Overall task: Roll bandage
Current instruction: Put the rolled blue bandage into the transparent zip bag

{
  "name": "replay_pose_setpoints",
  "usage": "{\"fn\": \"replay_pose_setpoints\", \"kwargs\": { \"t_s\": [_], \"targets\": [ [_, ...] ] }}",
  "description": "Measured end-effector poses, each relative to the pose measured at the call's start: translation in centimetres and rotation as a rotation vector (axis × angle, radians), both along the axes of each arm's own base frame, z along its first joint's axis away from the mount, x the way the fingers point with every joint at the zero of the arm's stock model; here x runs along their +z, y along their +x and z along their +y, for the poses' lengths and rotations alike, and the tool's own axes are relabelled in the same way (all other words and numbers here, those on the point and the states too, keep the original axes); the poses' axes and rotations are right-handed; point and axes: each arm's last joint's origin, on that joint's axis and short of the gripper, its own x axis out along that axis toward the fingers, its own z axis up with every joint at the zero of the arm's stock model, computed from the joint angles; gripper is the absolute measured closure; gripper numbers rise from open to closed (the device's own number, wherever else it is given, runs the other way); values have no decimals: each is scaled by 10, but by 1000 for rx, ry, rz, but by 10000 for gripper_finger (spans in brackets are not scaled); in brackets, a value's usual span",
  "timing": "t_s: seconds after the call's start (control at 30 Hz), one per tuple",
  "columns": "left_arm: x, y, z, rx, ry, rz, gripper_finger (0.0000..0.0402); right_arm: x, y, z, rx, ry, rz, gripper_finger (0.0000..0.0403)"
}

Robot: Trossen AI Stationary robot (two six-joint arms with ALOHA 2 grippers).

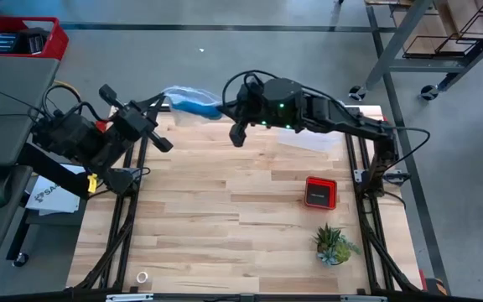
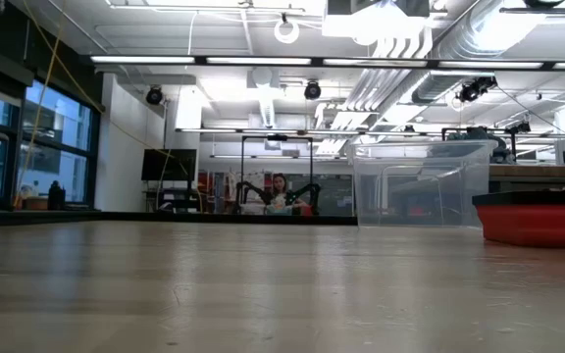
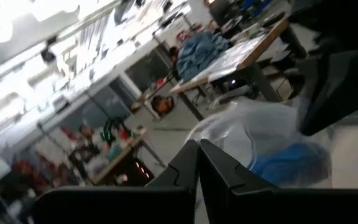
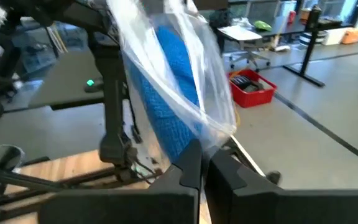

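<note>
The bright blue bandage (image 4: 169,93) lies inside a crinkled clear plastic bag (image 4: 204,74). In the high view the bag (image 1: 183,94) with the bandage (image 1: 199,106) is over the table's far edge, left of centre, between my two grippers. My right gripper (image 4: 202,163) comes from the right and is shut on the bag; it also shows in the high view (image 1: 225,109). My left gripper (image 3: 198,149) is shut just left of the bag (image 3: 253,127), with the bandage (image 3: 288,163) beyond its tips. It shows in the high view (image 1: 163,106) too. My right gripper pinches the clear bag's plastic (image 4: 211,138) between its two shut fingers, at the bag's edge beside the bandage. The bag stands up past the fingertips, with the bandage inside it. My left gripper's shut tips lie right by the bag's edge (image 3: 199,134). Whether they touch it, I cannot tell.
A red-and-black square device (image 1: 320,192) and a small potted plant (image 1: 334,245) sit on the table's right half. A small white ring (image 1: 142,277) lies near the front left. A clear box (image 2: 420,183) stands at the far right. A red bin (image 1: 23,38) is off the table.
</note>
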Motion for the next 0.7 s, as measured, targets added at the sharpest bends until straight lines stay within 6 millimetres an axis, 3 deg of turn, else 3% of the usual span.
{"fn": "replay_pose_setpoints", "kwargs": {
  "t_s": [0.3,0.4,0.57,0.7],
  "targets": [
    [1,-4,-4,-16,-160,-217,313,15,-40,-9,-59,-89,124,403],
    [-1,-3,-7,-67,-231,-316,287,12,-51,-10,-47,-136,232,403],
    [-17,7,-9,-320,-421,-409,265,-4,-51,-6,6,-202,398,403],
    [-48,27,-3,-342,-585,-290,264,-18,-35,0,20,-270,462,403]
  ]
}}
